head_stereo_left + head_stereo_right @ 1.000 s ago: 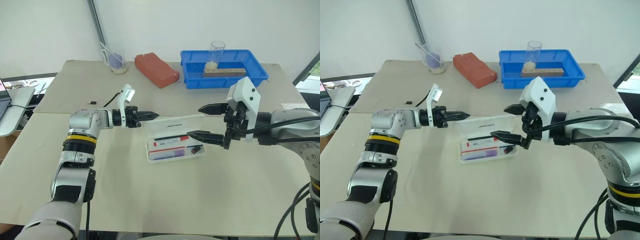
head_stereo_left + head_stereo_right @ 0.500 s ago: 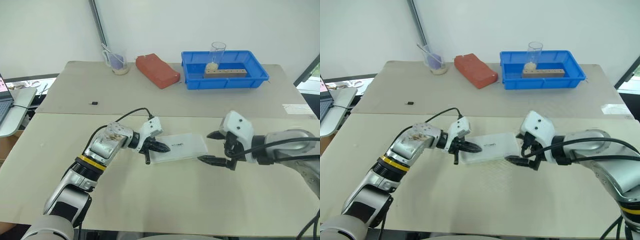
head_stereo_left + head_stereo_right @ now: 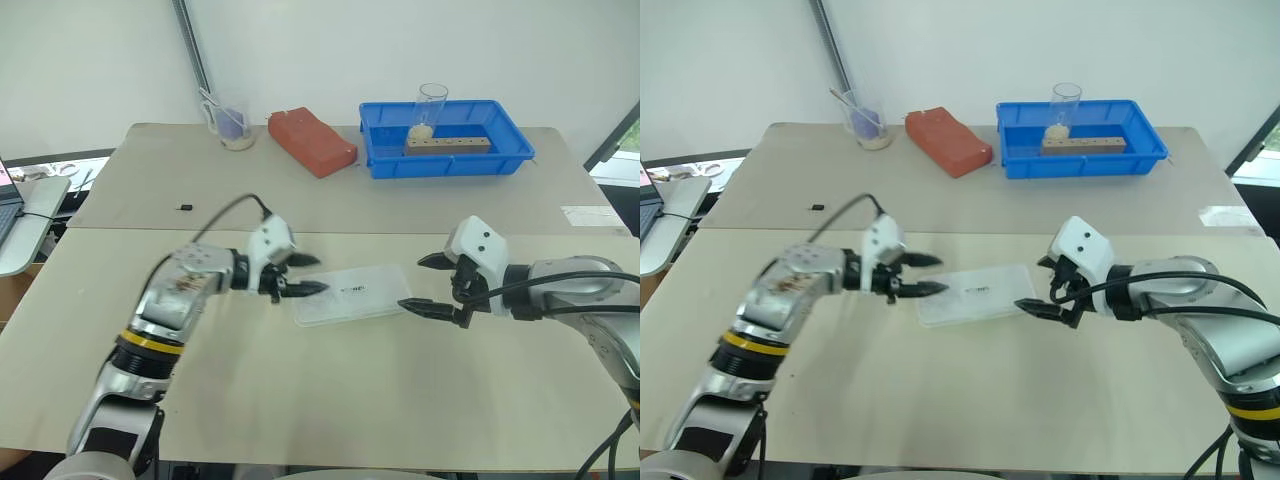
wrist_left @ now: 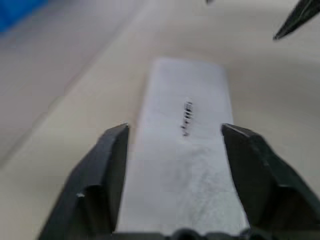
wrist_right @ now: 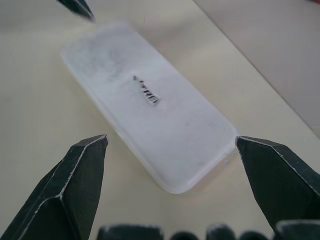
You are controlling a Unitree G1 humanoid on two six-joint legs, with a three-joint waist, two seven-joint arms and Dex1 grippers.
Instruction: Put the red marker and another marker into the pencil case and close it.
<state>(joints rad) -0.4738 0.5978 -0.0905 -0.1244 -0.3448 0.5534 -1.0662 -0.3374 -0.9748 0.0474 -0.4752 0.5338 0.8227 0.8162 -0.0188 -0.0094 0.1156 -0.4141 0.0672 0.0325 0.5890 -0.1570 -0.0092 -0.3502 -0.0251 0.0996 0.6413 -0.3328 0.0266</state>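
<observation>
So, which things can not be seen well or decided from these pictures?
- The markers: the shut lid of the pencil case is cloudy, so the head views cannot confirm them inside.
- The lid lettering: too small in the head views, blurred in the left wrist view.
- The contents of the cup at the far table edge: too small.
- The small dark thing on the table: too small to identify.

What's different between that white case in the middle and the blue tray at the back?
The pencil case is a flat, translucent white box with its lid shut; the blue tray is deeper and open-topped. The case lies between the two tools, while the tray stands at the table's far edge holding a glass and a wooden block. Both are rectangular plastic.
</observation>
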